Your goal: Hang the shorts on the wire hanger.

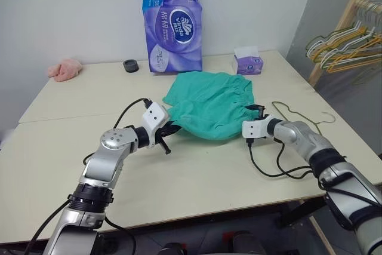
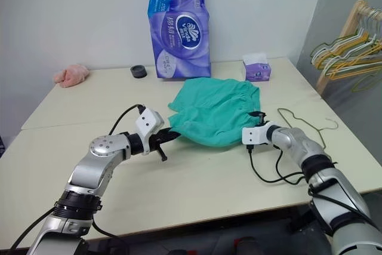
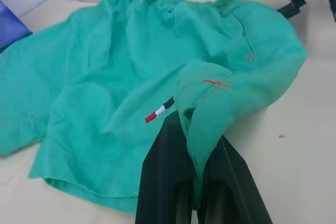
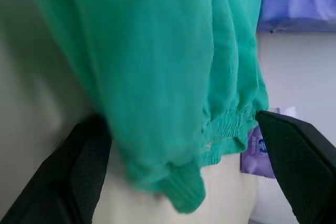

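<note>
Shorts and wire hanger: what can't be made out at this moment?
- Right gripper: the shorts hang between its open fingers; contact cannot be told.
- Wire hanger: partly hidden, in the eye views, by the right arm.
- Left gripper: its fingers hide part of the pinched hem.

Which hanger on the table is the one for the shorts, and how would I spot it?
Find the big beige table, then the teal shorts in its middle. On the side of the robot's right arm, past the shorts, one thin olive-green wire hanger lies flat on the tabletop. It lies alone, unlike the bunched yellow, green and white hangers hanging on the wooden rack beyond the table's edge.
</note>
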